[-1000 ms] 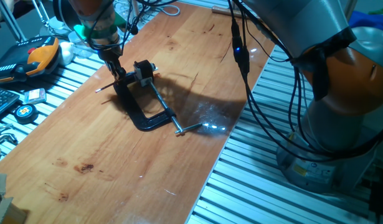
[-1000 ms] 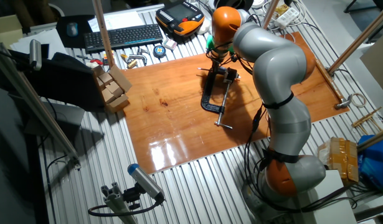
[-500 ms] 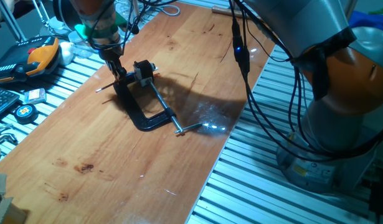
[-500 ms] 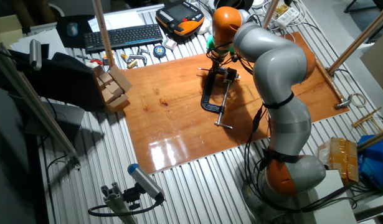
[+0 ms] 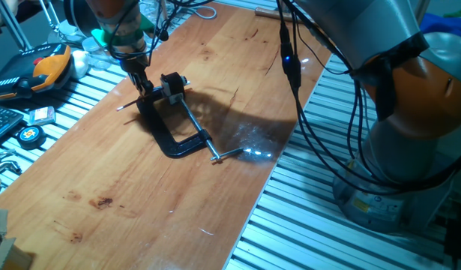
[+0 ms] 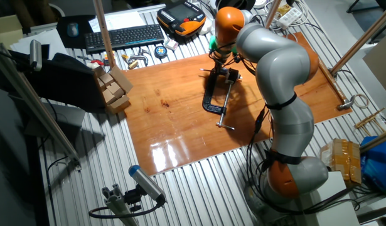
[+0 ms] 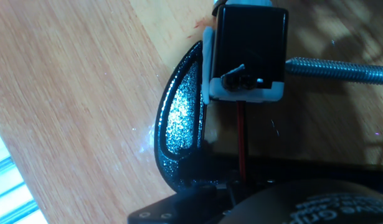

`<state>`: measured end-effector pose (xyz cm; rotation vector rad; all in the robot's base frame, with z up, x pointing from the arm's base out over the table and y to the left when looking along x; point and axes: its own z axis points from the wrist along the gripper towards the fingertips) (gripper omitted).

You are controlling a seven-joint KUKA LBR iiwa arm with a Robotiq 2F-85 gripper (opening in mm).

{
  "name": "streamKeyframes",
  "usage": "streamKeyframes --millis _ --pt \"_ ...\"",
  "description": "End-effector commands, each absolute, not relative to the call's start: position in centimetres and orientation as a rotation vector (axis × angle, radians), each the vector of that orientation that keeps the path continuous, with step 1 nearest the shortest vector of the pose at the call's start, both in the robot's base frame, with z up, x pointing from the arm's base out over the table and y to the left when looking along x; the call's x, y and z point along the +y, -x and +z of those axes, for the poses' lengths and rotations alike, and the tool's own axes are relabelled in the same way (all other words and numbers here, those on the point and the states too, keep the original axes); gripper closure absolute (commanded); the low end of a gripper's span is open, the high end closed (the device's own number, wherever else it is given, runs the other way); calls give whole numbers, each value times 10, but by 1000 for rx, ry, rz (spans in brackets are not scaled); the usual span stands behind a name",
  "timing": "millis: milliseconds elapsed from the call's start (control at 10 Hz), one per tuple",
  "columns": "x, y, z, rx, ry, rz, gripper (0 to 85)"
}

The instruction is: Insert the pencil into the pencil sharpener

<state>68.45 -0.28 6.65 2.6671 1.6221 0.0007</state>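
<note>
Pencil [image 7: 242, 140]: thin red stick, seen in the hand view running from the gripper [image 5: 142, 84] up to the opening of the pencil sharpener [image 7: 247, 53], its tip at or just inside the hole (depth of entry cannot be told). Pencil sharpener: small black-and-silver block, held in the black C-clamp [image 5: 169, 135] against the clamp's cast jaw, with the steel screw rod [image 7: 340, 70] bearing on its other side. Gripper: pressed together on the pencil, judged from the stick emerging between the fingers; the finger pads themselves are hidden. Step in hand: the insertion proper is judged to be under way, alignment appearing done. Next move: a straight push along the pencil's axis is called for, kept in line with the hole so that the thin stick is not bent. Room: the clamp's frame lies just beside the fingers, so sideways travel is limited; the wooden board [image 5: 223, 82] is open behind the gripper, and its edge is well apart.
</note>
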Motion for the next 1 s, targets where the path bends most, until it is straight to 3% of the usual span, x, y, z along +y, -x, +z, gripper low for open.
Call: streamKeyframes --millis 0,900 --pt "-3 -684 66 1622 -2667 1 850" --pt "-10 -680 67 1625 -2663 0 850"
